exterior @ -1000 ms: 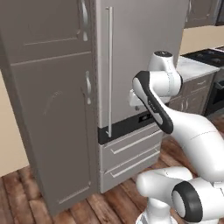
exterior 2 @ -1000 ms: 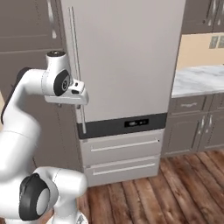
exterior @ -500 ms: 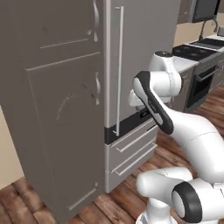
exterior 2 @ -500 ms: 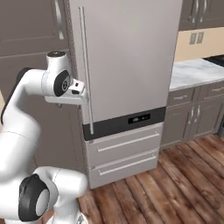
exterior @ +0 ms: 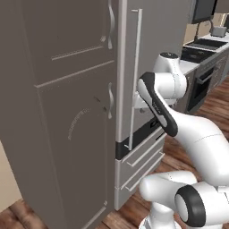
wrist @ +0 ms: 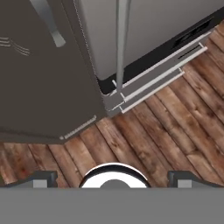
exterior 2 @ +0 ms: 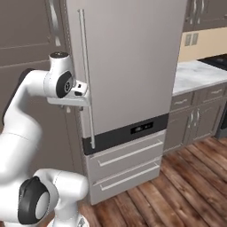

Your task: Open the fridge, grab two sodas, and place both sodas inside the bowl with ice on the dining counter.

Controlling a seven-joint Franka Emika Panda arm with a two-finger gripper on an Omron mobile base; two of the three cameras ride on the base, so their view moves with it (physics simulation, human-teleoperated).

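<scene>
Cabinet [exterior 2: 26, 48] stood on the left, the closed fridge [exterior 2: 128, 66] right of it. The hand [wrist: 112, 177] hung fingers apart, near the fridge's bar handle [exterior 2: 86, 75] but not around it; closing from there would likely miss the bar.

Fridge beside tall cabinet, door shut.
The fridge [exterior 2: 128, 71] stands at 12 o'clock, its bar handle [exterior 2: 86, 75] along its 9 o'clock edge, two drawers [exterior 2: 126, 166] below. The cabinet [exterior: 58, 112] adjoins at 9 o'clock; the wall counter [exterior 2: 195, 73] lies at 3 o'clock.
</scene>
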